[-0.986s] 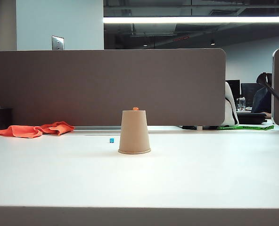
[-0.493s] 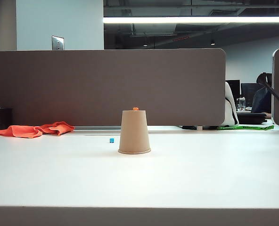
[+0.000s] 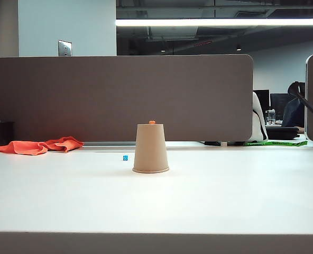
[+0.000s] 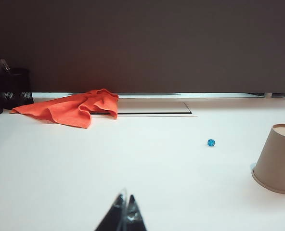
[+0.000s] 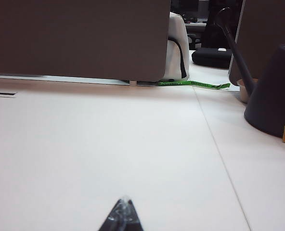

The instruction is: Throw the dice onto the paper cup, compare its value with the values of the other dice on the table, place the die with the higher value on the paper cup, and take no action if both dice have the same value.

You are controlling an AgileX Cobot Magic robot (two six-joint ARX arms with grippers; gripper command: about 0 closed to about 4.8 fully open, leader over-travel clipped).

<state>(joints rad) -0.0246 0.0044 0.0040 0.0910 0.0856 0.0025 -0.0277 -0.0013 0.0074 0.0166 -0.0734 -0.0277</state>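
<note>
The tan paper cup [image 3: 150, 148] stands upside down in the middle of the white table [image 3: 225, 196]. A tiny orange die [image 3: 152, 122] rests on its upturned base. The tiny blue die [image 3: 125, 157] lies on the table just left of the cup. In the left wrist view the cup [image 4: 277, 159] and the blue die [image 4: 211, 142] lie well ahead of my left gripper [image 4: 124, 198], which is shut and empty. My right gripper [image 5: 124, 201] is also shut with nothing in it, over bare table. Neither gripper shows in the exterior view.
An orange cloth [image 3: 37, 145] lies at the back left by the grey partition [image 3: 119, 95]. A black mesh pen holder [image 4: 12, 87] stands beside it. A dark rounded base [image 5: 272, 96] and a green strip [image 5: 193, 84] are on the right side.
</note>
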